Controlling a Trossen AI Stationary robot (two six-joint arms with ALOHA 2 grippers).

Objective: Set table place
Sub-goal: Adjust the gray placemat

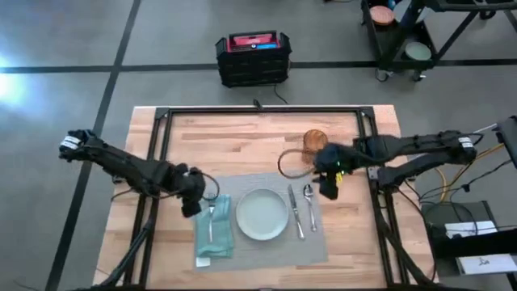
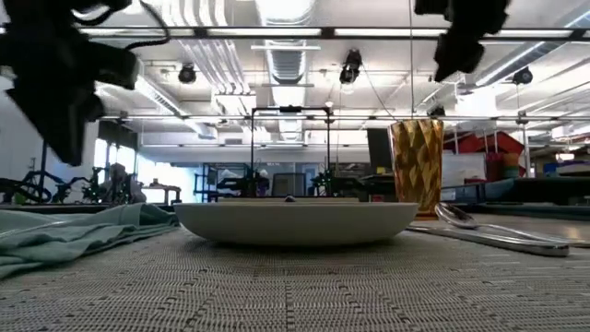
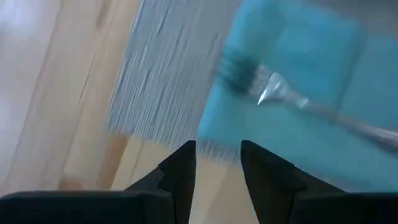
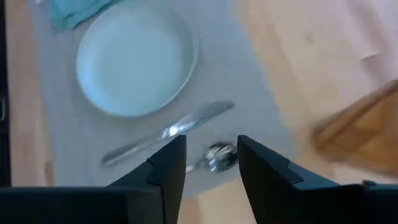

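Placemat (image 1: 266, 218) lies at bench (image 1: 242, 137) front edge: napkin (image 1: 212, 234) with fork (image 1: 212, 217), plate (image 1: 262, 215), knife (image 1: 295, 212), spoon (image 1: 309, 202) laid. Left gripper (image 1: 194, 202) over the napkin's far end, fingers (image 3: 180, 171) apart, empty. Right gripper (image 1: 329, 184) beside the spoon, fingers apart. Glass (image 1: 314, 141) stands off the mat beyond; best gripped low, kept upright.

No readable text anywhere here

Checked every view, can't make out any labels, brands or numbers; the paper sheet (image 1: 483, 260) right of the table has marks too blurry to read.
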